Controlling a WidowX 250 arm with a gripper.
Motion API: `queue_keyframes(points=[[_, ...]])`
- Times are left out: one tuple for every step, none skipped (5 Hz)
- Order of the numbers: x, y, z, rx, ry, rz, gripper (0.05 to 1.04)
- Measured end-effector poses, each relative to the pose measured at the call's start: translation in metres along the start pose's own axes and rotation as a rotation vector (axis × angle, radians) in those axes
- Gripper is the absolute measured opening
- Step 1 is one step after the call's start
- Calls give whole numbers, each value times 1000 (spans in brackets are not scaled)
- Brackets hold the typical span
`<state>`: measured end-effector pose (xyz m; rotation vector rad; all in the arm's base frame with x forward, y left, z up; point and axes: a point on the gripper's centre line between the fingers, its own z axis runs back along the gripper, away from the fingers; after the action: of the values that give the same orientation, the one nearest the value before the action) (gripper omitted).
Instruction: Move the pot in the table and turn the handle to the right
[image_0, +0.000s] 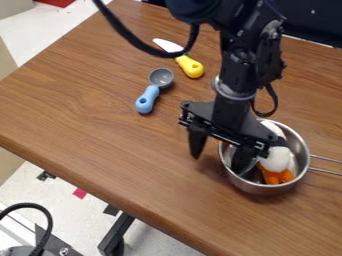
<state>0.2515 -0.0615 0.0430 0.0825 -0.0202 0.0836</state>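
Surface: brown wooden table (87, 107), its near edge slanting from the left side of the frame down to the bottom centre. Gripper (219, 164) right of centre, pointing down. Jaws apart, straddling the pot's left wall: one finger outside over the wood, the other inside the rim. No clamp on the wall seen. Pot (256, 188) in the lower right, handle (326, 165) pointing to the right edge of the frame; inside it, a white rounded item (276, 159) and an orange item (277, 176).

Risks (judged):
- Closing with the inner finger against the contents could trap or shove them, leaving a poor bite on the metal.
- A grip on one side only, with the handle's weight opposite: the pot may tip or swivel, swinging the handle off its rightward line.
- Smooth curved wall could slip if pinched shallowly.

Edges and room: table edge passes below and left of the pot; a long drag toward the bottom of the frame would bring it near the drop. Wider wood runs leftward. Upward and left, the blue-handled scoop (145, 100) and yellow-handled knife (190, 66) bound that route; the arm's black cable (137, 41) loops by the knife and might snag.
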Motion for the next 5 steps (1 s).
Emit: queue_keyframes(points=[[3, -1, 2, -28, -4, -105, 389], [9, 4, 1, -67, -18, -231, 172], [19, 11, 3, -78, -60, -339, 69], [35, 13, 13, -52, -171, -406, 58], [63, 15, 23, -37, -216, -459, 58]])
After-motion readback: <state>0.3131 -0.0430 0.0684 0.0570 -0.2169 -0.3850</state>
